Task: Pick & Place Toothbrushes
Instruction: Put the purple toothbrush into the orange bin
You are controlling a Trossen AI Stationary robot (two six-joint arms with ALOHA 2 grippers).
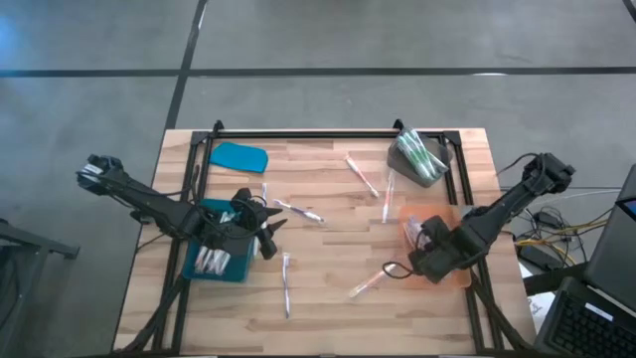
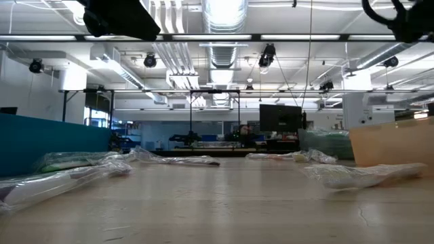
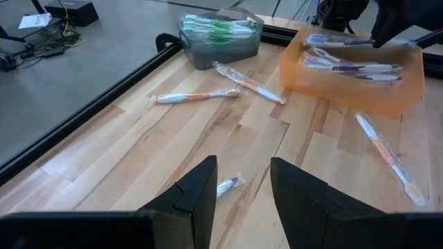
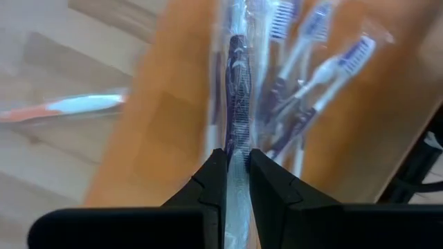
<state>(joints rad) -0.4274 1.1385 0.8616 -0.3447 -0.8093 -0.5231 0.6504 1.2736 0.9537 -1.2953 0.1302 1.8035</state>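
Pinched between the nearly closed jaws of the right gripper [image 4: 235, 169], a wrapped purple toothbrush [image 4: 237, 83] hangs over the orange tray [image 1: 449, 267], where others already lie; releasing it there appears the next move. Left gripper [image 3: 242, 183], jaws spread and empty, hovers by the teal tray [image 1: 194, 261] above a loose toothbrush [image 3: 227, 185].

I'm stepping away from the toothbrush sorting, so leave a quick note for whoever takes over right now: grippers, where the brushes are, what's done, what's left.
Right gripper: shut on a wrapped purple toothbrush, above the orange tray on the right side of the table.
Left gripper: open, empty, by the blue tray on the left.
Sorted so far: purple brushes in the orange tray, a few pale ones in the blue tray, green ones in the grey bin.
Left: release the purple one into the tray, then clear the loose brushes scattered across the tabletop, among them an orange one.
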